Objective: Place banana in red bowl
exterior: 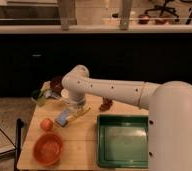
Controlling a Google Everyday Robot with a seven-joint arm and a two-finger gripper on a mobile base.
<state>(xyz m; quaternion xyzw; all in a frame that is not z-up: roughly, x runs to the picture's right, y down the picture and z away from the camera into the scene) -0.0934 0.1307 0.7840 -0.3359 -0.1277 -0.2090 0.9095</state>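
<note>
The gripper (pixel 77 106) hangs just over the banana (pixel 82 113), which lies on the bench (pixel 83 146) at 1 o'clock from the red bowl (pixel 48 148) — whether it has hold, I cannot tell. The banana is probably light, soft and easily bruised — best taken gently across its middle.

the tool (pixel 75 106) hangs under the arm's (pixel 114 92) wrist over the middle of the surface (pixel 84 135), mostly hidden by that wrist. whether it touches the banana (pixel 82 113) just beside it cannot be told. the arm's white body covers the green tray's (pixel 123 161) right rim and runs off the right edge. the dark lumps (pixel 56 83) at the back are too blurred to name.
</note>
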